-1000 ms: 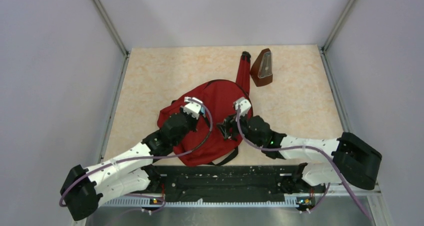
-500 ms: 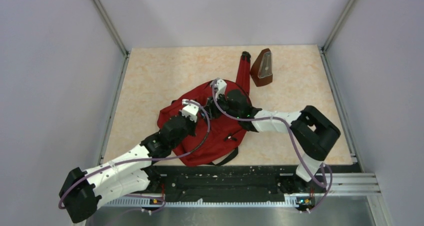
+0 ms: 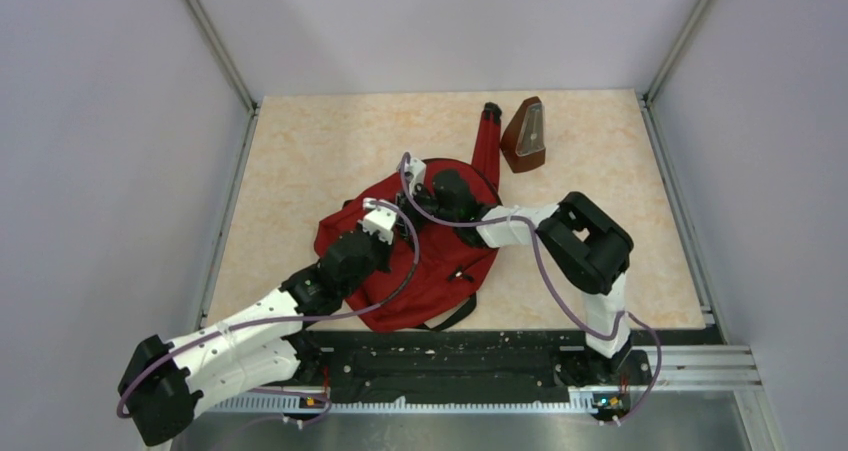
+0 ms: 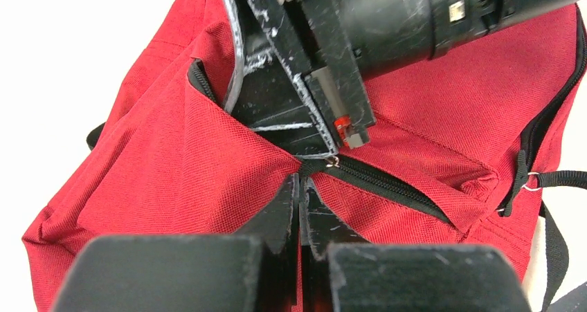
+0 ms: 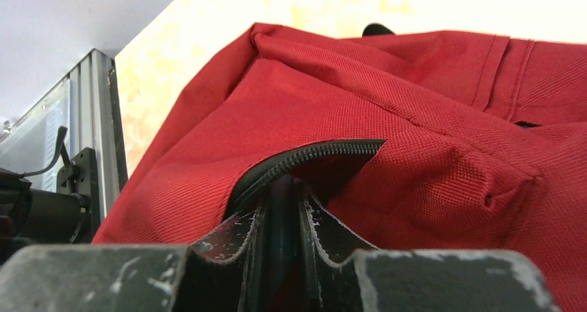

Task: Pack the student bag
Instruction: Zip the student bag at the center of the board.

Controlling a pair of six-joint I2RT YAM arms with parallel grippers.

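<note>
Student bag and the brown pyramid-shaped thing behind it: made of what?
Student bag: woven, synthetic-looking fabric, matte; visible coarse weave and soft folds. Its zipper: black teeth, probably plastic. Brown pyramid: smooth, slightly glossy, wood or plastic; too small to tell.

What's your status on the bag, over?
Left gripper shut, pinching student bag fabric at the zipper end. Right gripper on that zipper, jaws nearly together, grip unclear. Metronome stands apart beyond the bag, nothing blocking.
</note>
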